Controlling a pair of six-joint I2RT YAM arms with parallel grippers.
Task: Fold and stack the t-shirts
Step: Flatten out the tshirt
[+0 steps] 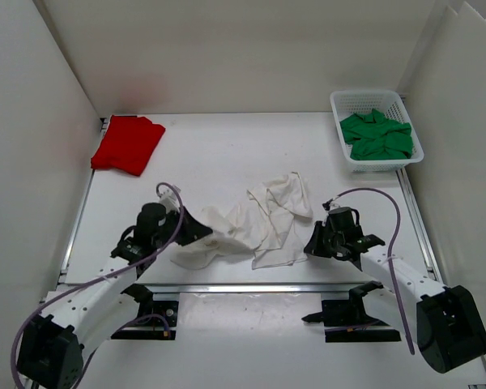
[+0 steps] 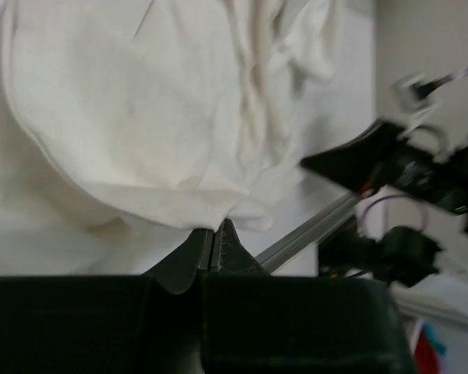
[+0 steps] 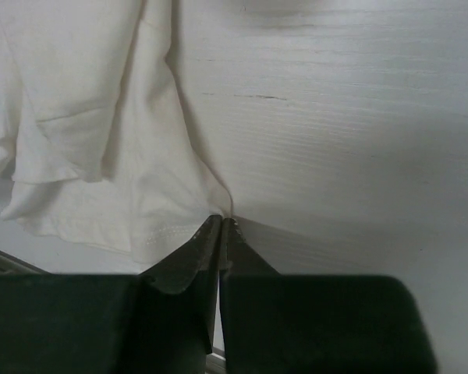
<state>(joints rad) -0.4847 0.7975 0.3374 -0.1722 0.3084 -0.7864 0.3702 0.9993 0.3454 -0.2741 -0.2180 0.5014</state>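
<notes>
While both arms reached in from the near edge, the white t-shirt lay crumpled and spread out on the surface, a little nearer that edge than the middle and between the two arms. The left claw met the garment's left side. In the left wrist view its fingers were pressed together, and a fold of the white t-shirt came down right onto their tips, so they seemed to pinch the cloth's edge. The right claw sat at the shirt's right near corner. In the right wrist view its fingers were also pressed together, and a corner of the white t-shirt with a stitched hem ran to a point exactly at the tips, apparently caught between them.

The red t-shirt lay folded in the far left corner of the surface, well apart from both arms. The green t-shirt was bunched up inside a white mesh basket standing in the far right corner. Neither claw was near the red or green garment. Bare surface showed to the right of the cloth in the right wrist view.
</notes>
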